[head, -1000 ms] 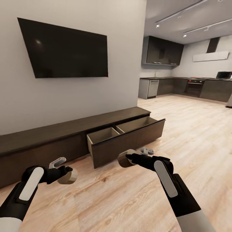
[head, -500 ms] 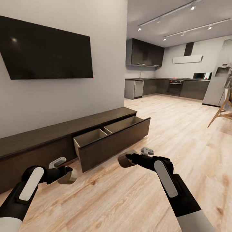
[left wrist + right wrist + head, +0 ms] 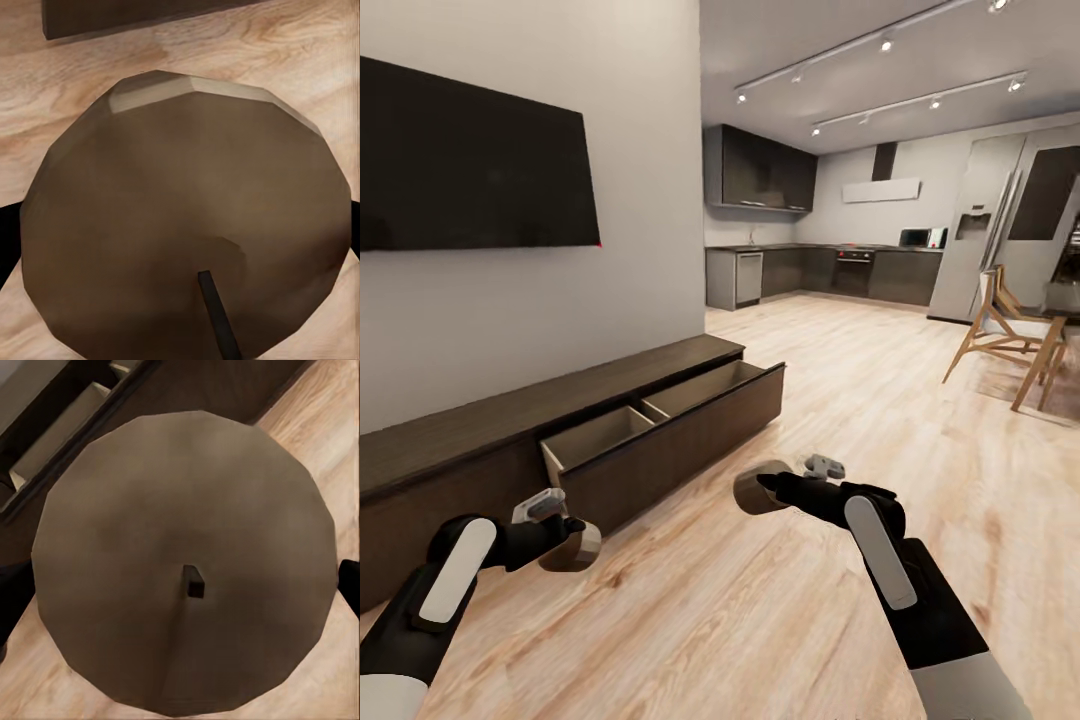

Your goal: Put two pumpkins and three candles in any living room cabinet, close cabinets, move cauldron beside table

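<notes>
Each hand pinches one candle above the wood floor, short of the cabinet [image 3: 660,420] with its open drawer. Left hand [image 3: 565,540] holds candle [image 3: 575,548]; right hand [image 3: 770,490] holds candle [image 3: 758,488]. Both cylinder axes point toward the cabinet, wick ends [image 3: 193,581] facing the wrist cameras.

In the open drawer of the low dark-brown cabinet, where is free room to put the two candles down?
Both pale compartments of the open drawer look bare: the nearer one, the farther one, split by a divider. The left gripper and right gripper each hold a stubby beige candle.
</notes>
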